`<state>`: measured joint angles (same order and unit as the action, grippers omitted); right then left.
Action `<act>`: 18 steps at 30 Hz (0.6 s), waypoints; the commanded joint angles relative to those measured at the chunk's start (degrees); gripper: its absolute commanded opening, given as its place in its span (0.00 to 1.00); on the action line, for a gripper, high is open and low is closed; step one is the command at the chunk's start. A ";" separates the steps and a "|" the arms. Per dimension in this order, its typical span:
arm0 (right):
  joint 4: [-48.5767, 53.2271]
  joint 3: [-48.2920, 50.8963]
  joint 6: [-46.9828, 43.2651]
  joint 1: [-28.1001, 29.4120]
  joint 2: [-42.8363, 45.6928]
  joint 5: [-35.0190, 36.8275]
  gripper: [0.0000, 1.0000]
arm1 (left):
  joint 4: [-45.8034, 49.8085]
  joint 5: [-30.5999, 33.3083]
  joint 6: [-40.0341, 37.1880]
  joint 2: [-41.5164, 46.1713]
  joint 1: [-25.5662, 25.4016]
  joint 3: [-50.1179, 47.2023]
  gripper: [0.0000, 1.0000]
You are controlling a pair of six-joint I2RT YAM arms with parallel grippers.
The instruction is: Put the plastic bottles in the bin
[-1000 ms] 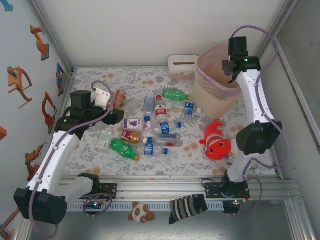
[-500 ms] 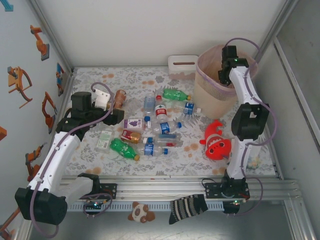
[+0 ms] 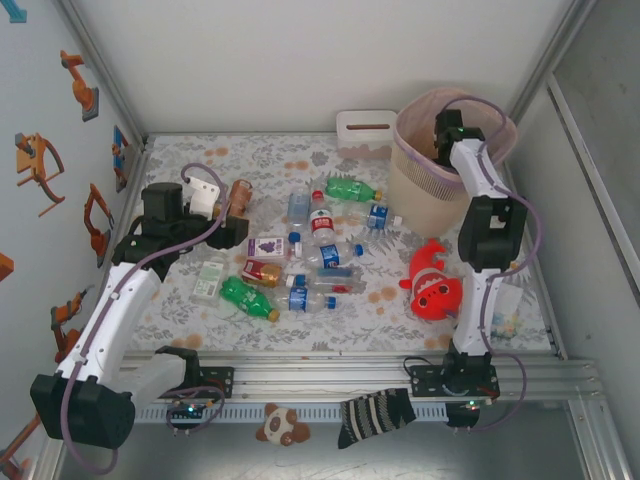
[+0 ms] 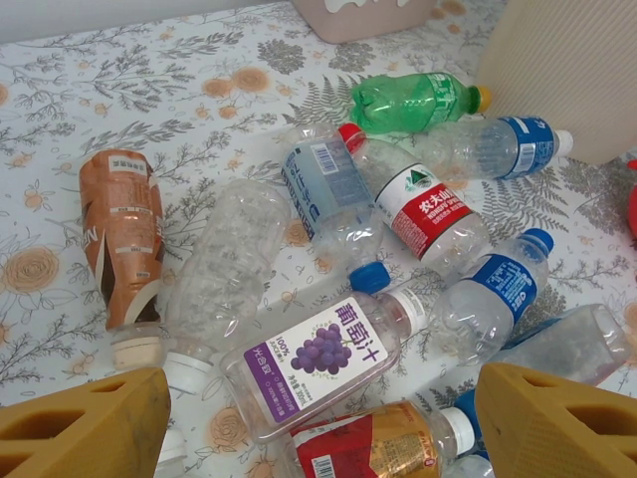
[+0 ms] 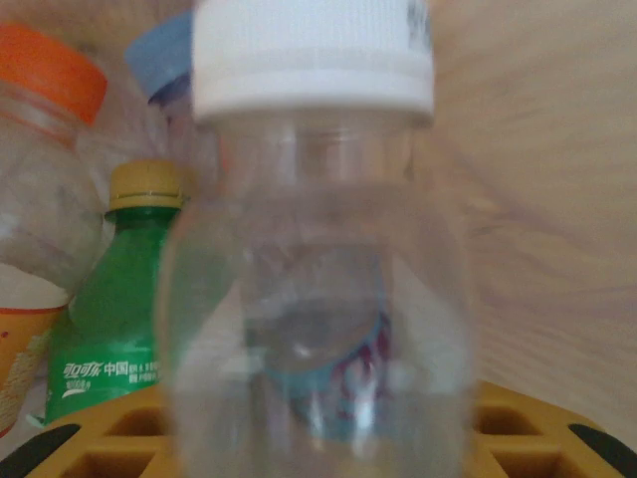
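Clear plastic bottle with a white cap (image 5: 314, 249) stands, blurred, between the yellow fingers (image 5: 109, 448) of the right pincer (image 5: 314, 438), inside the pale pink lattice bin (image 3: 422, 195); whether it is gripped cannot be told. Beside it is a green bottle with a yellow cap (image 5: 109, 329), its label reading "中国".

On the floral-print counter (image 3: 180, 300) other bottles lie clustered:
- clear bottle with a red label (image 4: 423, 209), "农夫山泉"
- clear bottle with a purple label (image 4: 318, 354), "葡萄汁", "100%"

Left pincer (image 4: 320, 388) hangs above them, jaws wide and empty. The bin occupies the far right corner between white walls (image 3: 300, 60). Bare counter lies along the far and near edges.

Red clownfish plush (image 3: 432, 285) lies on floral cloth (image 3: 262, 155). White slotted box (image 3: 366, 130) at back. Striped sock (image 3: 375, 417) and small plush (image 3: 281, 426) by front rail.
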<state>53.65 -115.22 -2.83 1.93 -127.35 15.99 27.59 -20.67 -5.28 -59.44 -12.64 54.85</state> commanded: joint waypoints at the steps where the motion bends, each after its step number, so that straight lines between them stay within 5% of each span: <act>1: 1.11 1.11 1.32 -1.28 -1.24 -3.49 0.46 | -1.16 -1.57 0.47 0.09 0.43 0.35 0.80; 11: 2.24 -1.81 2.95 -1.32 3.32 -4.03 0.72 | -1.05 -1.58 0.93 0.55 0.43 -0.01 0.80; 18: 3.21 -3.12 5.13 -1.32 10.39 -3.68 0.80 | -1.05 -1.62 1.54 0.73 0.43 -0.26 0.80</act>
<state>55.24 -115.26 0.47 0.60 -122.72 12.43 27.40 -20.88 -4.64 -59.42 -12.64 54.85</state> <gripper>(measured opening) 0.799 0.800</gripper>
